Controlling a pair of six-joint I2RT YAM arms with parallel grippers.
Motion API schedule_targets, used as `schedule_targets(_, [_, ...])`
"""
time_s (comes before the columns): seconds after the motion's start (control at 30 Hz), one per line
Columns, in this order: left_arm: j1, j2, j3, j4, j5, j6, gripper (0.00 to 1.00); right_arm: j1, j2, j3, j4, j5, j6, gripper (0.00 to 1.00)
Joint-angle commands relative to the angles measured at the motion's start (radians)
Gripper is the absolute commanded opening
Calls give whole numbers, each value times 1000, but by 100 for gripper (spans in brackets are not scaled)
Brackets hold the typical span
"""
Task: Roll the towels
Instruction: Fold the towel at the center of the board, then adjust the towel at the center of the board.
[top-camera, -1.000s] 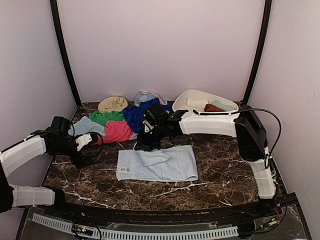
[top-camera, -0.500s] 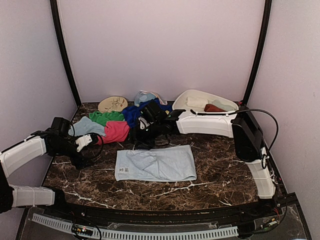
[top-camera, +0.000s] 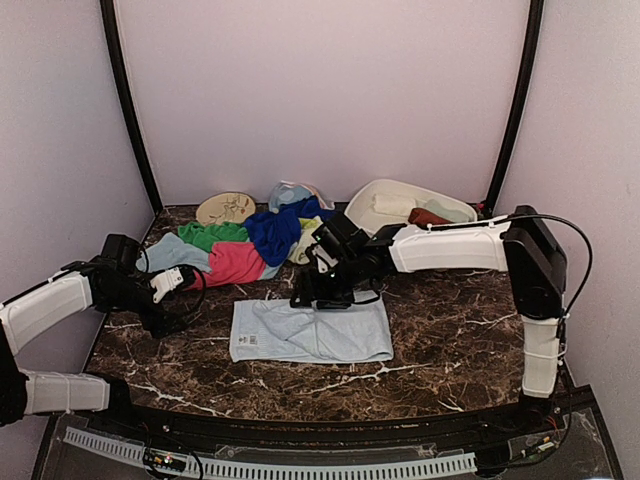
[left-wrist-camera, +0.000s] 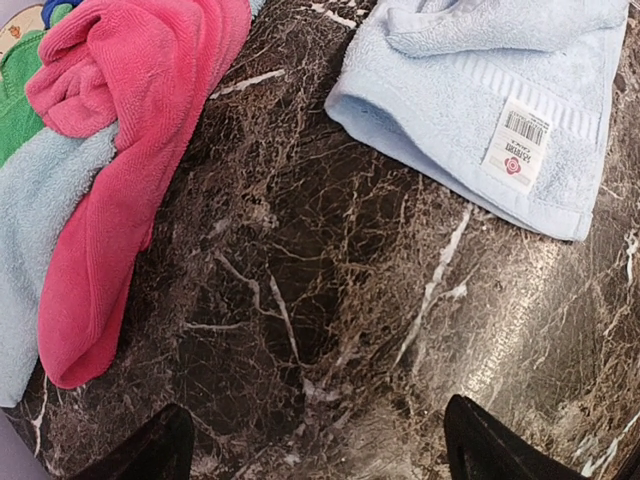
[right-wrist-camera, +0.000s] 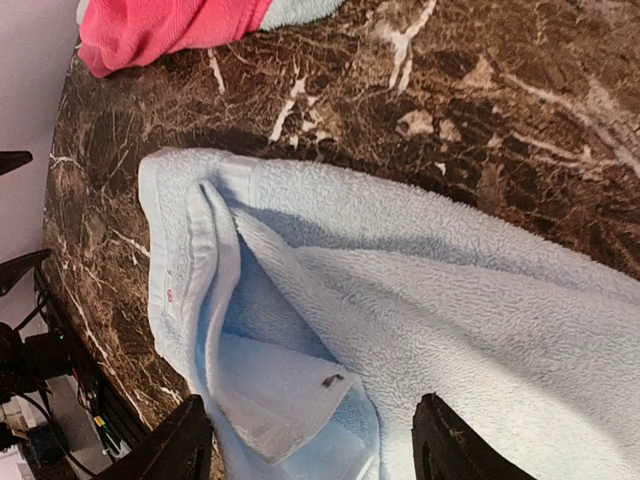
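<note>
A light blue towel lies flat on the marble table, with one corner folded over onto its left half. My right gripper hovers open just above that fold with nothing between its fingers. My left gripper stands open over bare marble, left of the towel's labelled corner. A heap of loose towels sits behind: pink, green, dark blue and pale blue. The pink towel lies close to my left gripper.
A white tub at the back right holds a rolled white towel and a maroon one. A round beige plate lies at the back left. Black poles and pale walls enclose the table.
My right gripper has opened and let go of the light blue towel's corner, which now rests folded on the towel. The right arm swung rightward. The left arm stayed still.
</note>
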Motion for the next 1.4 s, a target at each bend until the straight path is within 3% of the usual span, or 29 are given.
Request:
schedule_targets(0.0, [6,4,32,-19,14,-19,89,23,20,-37,132,-111,-23,69])
schedule_targets(0.47, [6,40,81,12,35,-73,89,201,29,65,90,-168,-65,69])
schedule_targets(0.77, [1,167,202,56,158,-249,83,144,-82,29,41,-140,-90,68])
schedule_targets(0.97, [-99,269,247,108,187,-322,79,127,-118,-19,61,-145,-99,66])
schedule_targets(1.37, [-210,477,335,144,217,-344,72,208,38,-66,28,-18,-110,59])
